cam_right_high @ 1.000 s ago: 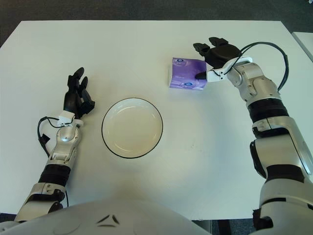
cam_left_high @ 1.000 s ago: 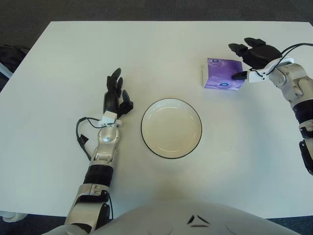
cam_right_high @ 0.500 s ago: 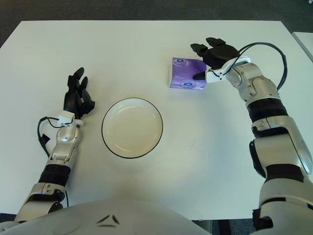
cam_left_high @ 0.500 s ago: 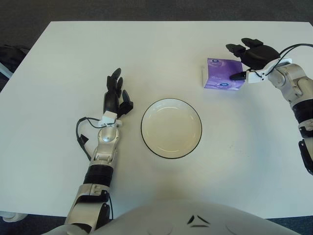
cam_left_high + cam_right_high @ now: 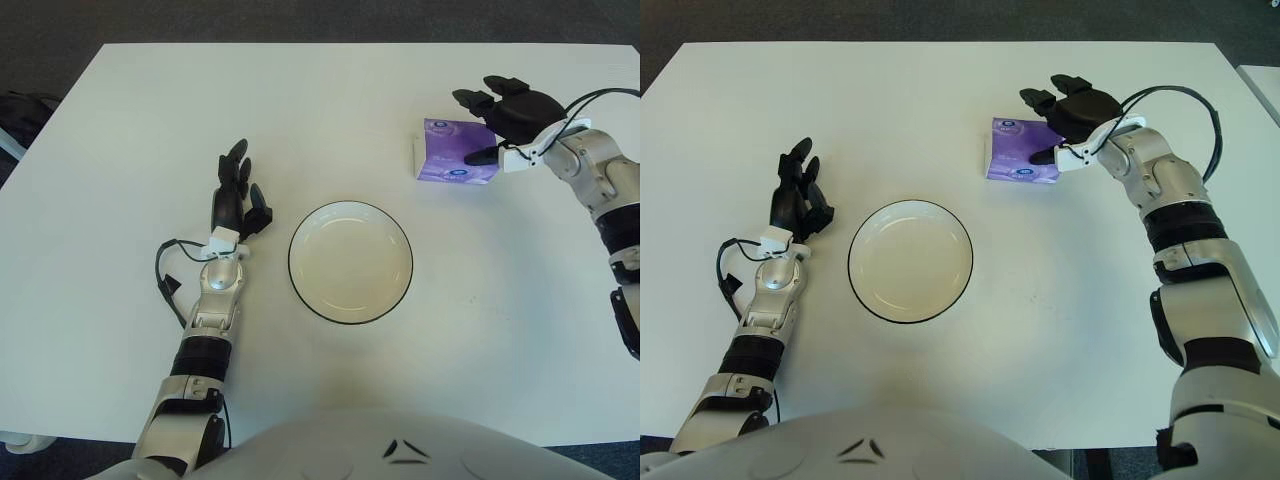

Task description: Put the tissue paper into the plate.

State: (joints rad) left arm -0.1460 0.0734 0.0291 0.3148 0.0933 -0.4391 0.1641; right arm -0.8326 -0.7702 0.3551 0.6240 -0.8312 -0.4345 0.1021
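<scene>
While right hand [image 5: 1068, 112] spreads | boxy purple tissue pack [image 5: 1020, 150] | round plate [image 5: 910, 260]

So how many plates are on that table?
1. The white plate with a dark rim sits near the middle of the table, between the idle left hand and the purple tissue pack that the right hand is reaching over. Nothing could hide another.

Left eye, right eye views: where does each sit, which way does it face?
Left eye view: head-mounted, looking forward and down at the table; shows left hand, chest, right arm partly cropped.
Right eye view: same head, slightly rightward; whole right arm visible.
Shared: plate, purple tissue paper, both hands.
</scene>
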